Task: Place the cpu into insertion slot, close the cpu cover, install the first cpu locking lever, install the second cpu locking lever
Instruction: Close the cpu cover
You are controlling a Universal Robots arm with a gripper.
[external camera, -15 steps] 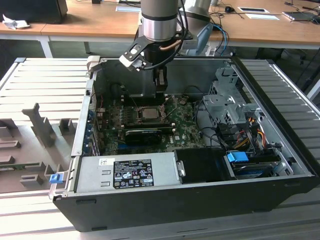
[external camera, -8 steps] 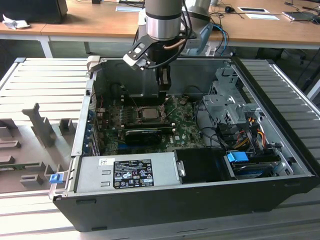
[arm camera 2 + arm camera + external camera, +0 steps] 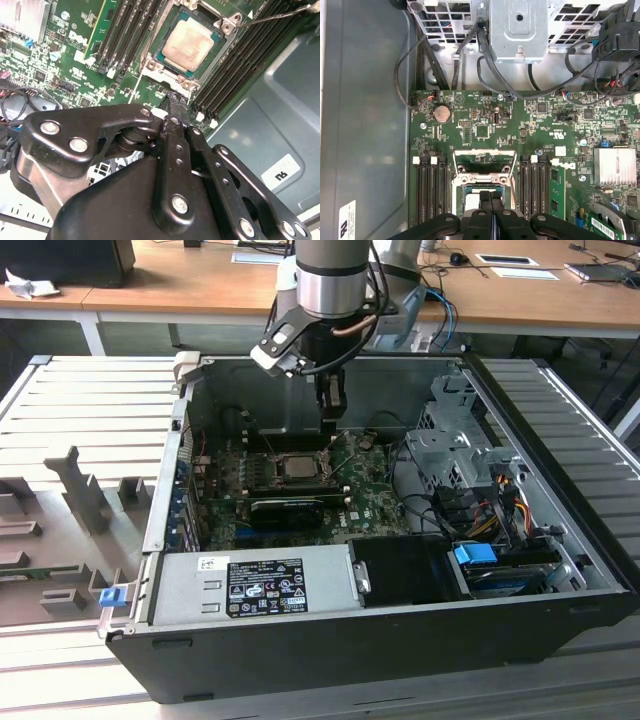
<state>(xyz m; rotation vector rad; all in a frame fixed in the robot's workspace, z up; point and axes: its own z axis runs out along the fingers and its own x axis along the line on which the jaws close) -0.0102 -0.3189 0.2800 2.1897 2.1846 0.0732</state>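
The cpu (image 3: pixel 189 42) lies flat in the insertion slot (image 3: pixel 151 61) on the green motherboard, its pale metal top bare; it also shows in the exterior view as the cpu (image 3: pixel 297 465). The cpu cover (image 3: pixel 483 152), a silvery frame with a window, appears to stand raised at the socket's far edge. A thin wire locking lever (image 3: pixel 280 15) sticks out from one socket corner, unlatched. My gripper (image 3: pixel 174 98) is shut with nothing between its black fingers. Its tip hangs just off the socket's near edge, and above the socket as the gripper (image 3: pixel 491 196), (image 3: pixel 331 420).
Black memory slots (image 3: pixel 430 185) flank the socket on both sides. A finned heatsink (image 3: pixel 617 165), a metal drive cage (image 3: pixel 455 445) with cables, and the power supply (image 3: pixel 250 585) crowd the open case. The case's grey wall (image 3: pixel 280 105) stands close by.
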